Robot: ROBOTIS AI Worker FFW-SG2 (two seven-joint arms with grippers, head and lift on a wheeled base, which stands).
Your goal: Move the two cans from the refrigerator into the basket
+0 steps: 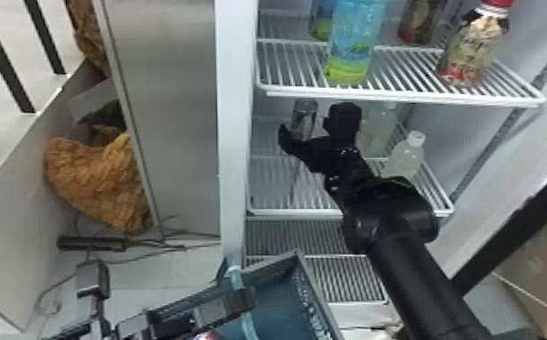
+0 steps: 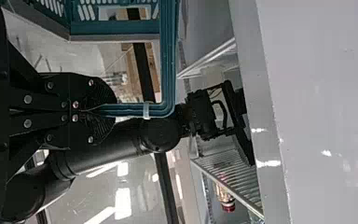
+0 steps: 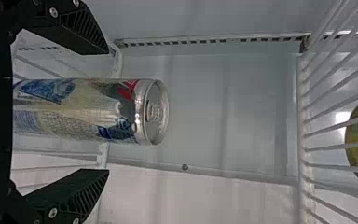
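The left claw (image 1: pixel 242 302) was clenched on the handle (image 1: pixel 248 326) of the basket (image 1: pixel 281 312). Beyond and higher than the basket, in the refrigerator (image 1: pixel 232 135), the right claw (image 1: pixel 311 123) was spread open, its fingers on either side of an upright can (image 3: pixel 93 109), with a gap on each side. Farther right from the basket, a pale bottle (image 1: pixel 404 158) stood on a shelf (image 1: pixel 299 211) in there. Part of a red-and-white thing (image 1: pixel 205 336) showed by the basket's near side.
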